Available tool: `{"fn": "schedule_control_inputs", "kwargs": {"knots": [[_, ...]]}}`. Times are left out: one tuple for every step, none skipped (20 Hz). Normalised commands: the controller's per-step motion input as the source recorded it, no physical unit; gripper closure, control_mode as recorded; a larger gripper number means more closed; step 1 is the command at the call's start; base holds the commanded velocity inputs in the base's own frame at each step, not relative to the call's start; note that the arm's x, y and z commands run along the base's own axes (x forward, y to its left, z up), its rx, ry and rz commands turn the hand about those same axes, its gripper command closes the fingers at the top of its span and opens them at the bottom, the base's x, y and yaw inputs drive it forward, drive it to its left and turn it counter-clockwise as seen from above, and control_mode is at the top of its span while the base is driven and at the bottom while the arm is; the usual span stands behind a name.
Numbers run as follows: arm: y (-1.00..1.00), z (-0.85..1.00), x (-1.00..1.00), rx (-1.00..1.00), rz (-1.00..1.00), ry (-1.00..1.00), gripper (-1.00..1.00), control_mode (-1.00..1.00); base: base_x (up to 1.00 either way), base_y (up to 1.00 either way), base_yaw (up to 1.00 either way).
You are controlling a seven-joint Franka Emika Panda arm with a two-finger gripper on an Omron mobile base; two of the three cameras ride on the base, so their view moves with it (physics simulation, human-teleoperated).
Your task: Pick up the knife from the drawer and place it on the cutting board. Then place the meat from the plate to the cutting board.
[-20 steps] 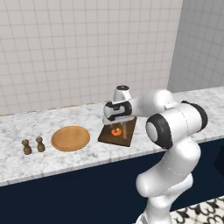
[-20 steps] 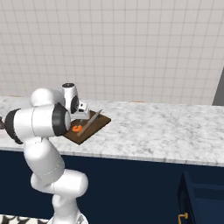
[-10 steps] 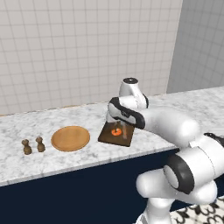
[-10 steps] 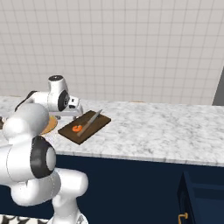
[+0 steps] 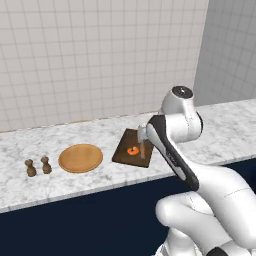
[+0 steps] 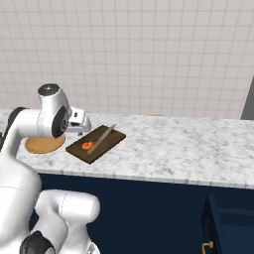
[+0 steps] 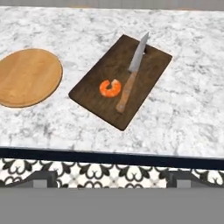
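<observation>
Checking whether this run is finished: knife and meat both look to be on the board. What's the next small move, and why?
Probably just back the arm off and stop. The knife lies on the cutting board, the meat sits beside its handle, and the plate is bare. The gripper hangs near the board's left end, jaws open, holding nothing. Nothing appears left to move.

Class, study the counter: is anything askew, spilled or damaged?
Nothing stands out. The knife and the meat lie side by side on the cutting board; the plate sits bare beside it.
</observation>
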Motion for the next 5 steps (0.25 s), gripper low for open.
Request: {"fn": "schedule_control_inputs", "kwargs": {"knots": [[-0.39, 0.67, -0.94, 0.07, 0.00, -0.20, -1.00, -1.00, 0.00, 0.00, 0.00], [-0.40, 0.62, -0.99, 0.08, 0.00, -0.22, -1.00, -1.00, 0.00, 0.00, 0.00], [-0.30, 0.54, -0.91, 0.08, 0.00, -0.21, -1.00, -1.00, 0.00, 0.00, 0.00], [-0.20, 0.48, -0.77, 0.07, 0.00, -0.17, -1.00, -1.00, 0.00, 0.00, 0.00], [-0.22, 0.44, -0.72, 0.08, 0.00, -0.16, -1.00, -1.00, 0.00, 0.00, 0.00]]}}
